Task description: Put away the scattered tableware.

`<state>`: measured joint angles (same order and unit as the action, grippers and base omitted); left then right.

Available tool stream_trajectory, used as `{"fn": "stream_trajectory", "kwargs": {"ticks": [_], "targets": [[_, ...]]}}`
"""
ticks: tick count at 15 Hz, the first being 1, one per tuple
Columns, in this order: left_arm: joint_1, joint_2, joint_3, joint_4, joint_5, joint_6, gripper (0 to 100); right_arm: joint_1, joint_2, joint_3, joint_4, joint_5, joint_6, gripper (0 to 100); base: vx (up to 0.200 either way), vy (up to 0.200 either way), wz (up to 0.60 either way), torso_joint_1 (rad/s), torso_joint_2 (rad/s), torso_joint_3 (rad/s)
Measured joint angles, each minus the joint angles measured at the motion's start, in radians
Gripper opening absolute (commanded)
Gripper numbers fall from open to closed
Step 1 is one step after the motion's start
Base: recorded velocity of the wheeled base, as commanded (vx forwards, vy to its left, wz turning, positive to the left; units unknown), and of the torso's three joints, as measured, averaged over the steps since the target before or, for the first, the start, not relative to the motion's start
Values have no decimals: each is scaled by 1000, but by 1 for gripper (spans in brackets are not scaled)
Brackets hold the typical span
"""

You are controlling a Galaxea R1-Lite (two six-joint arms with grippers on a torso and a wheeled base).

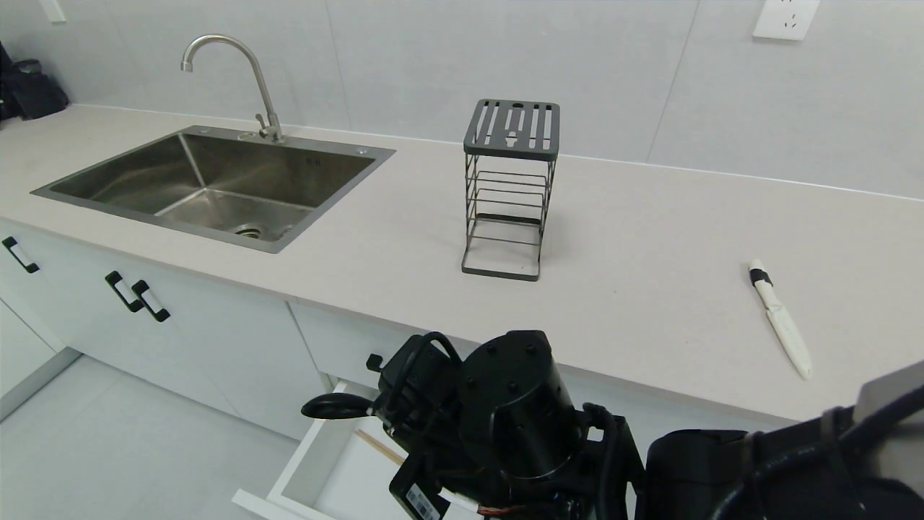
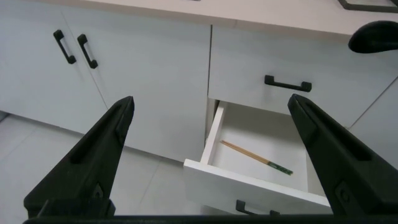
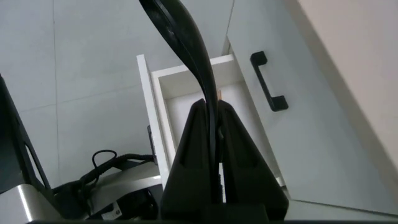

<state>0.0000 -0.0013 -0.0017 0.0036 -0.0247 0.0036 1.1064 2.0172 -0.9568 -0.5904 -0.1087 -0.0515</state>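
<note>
Sitting at the upper left of the head view is the sink [image 1: 289, 170]. Low in the middle, a white drawer [image 1: 317, 462] is pulled out, and chopsticks [image 2: 256, 157] lie inside it. The left gripper [image 2: 210, 99] hangs near the drawer with its jaws wide apart. The right gripper [image 3: 211, 109] squeezes a black spoon [image 3: 180, 37] by its handle, close over the drawer. A wire rack [image 1: 511, 188] stands mid-counter. A white knife [image 1: 779, 318] lies at the right.

the open drawer [image 1: 310, 462] (a chopstick [image 1: 380, 447] inside) lies mostly hidden behind the arms [image 1: 520, 419], cut off below.
</note>
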Motion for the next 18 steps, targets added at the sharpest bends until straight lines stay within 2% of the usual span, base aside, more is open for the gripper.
{"fn": "stream_trajectory", "kwargs": {"ticks": [12,18], "targets": [[0,0,0,0,0,0,100,17,12,-23,2,2,-2,0,0,0,0,-256,483,223],[0,0,0,0,0,0,100,26,12,-18,-3,31,-1,0,0,0,0,-257,352,128]]}}
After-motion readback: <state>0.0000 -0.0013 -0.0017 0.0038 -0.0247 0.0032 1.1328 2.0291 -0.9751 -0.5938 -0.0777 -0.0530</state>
